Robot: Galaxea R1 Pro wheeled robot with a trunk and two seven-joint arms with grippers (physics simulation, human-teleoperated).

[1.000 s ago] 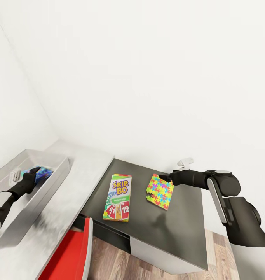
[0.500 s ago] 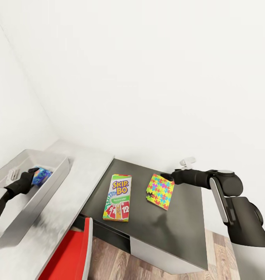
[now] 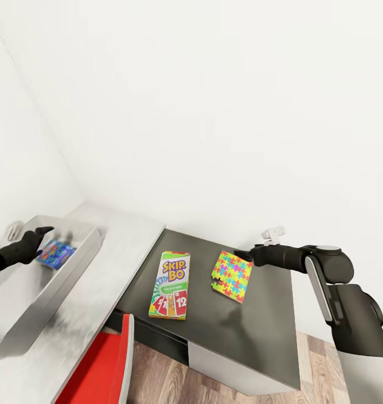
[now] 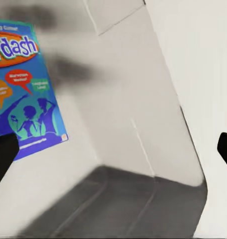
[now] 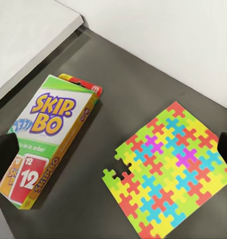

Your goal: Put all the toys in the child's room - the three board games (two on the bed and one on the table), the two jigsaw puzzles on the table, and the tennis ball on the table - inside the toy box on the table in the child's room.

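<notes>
Blue board game (image 4: 23,84) lettering, left wrist

Flat, even light fills the room and washes the white wall (image 3: 214,101) nearly featureless, with no glare. Shadows are soft: a faint one on the dark desk section (image 3: 253,331) beneath the right arm, and smeared grey smudges inside the toy box (image 4: 133,149). The head view bends lines toward its edges.

Bare dark surface (image 3: 253,331) lies toward its near edge, in front of the SKIP-BO box (image 3: 171,277) and puzzle (image 3: 232,275), which leave a narrow gap between them. The wall (image 3: 225,140) stands close behind the far edge. The tray (image 3: 73,264) has bare floor beside the blue box (image 3: 55,253).
</notes>
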